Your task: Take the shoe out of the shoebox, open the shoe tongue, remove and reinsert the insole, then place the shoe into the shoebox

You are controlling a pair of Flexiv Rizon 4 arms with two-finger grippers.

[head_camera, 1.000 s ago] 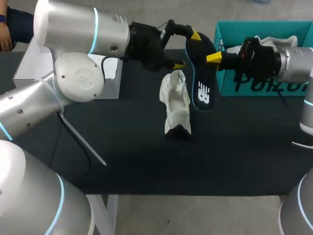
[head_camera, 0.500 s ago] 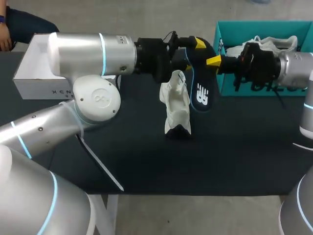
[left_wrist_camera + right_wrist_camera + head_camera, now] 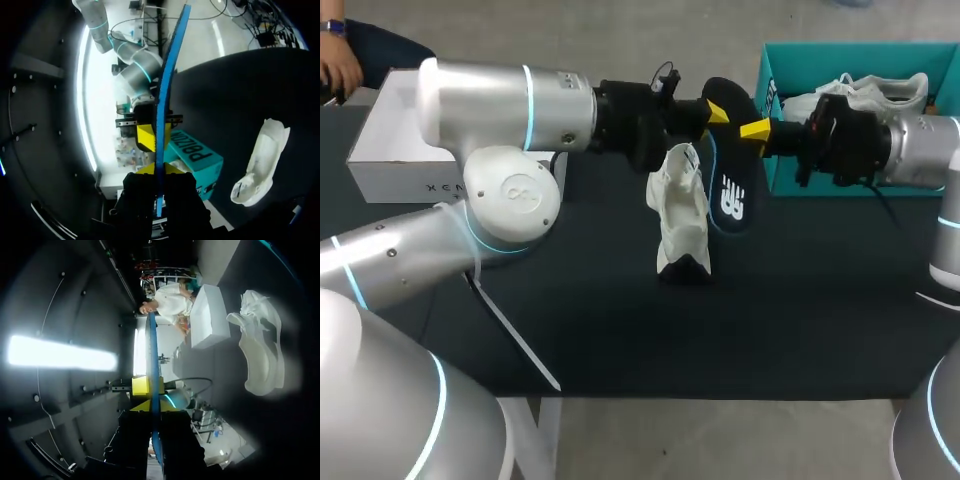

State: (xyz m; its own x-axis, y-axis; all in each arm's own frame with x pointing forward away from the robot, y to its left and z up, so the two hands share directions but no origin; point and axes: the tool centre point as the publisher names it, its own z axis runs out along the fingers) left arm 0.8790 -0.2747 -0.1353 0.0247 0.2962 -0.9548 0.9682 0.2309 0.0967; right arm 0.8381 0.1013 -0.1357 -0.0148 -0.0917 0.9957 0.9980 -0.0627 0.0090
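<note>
The black, blue-edged insole carries a white logo near its lower end, the teal shoebox at the upper right has dark lettering largely hidden behind my right arm, and the white box at the upper left has small print on its front wall. The left gripper and right gripper each pinch the insole's upper part from opposite sides, holding it above the table just right of centre. The white shoe rests on its sole mid-frame, just left of the insole.
</note>
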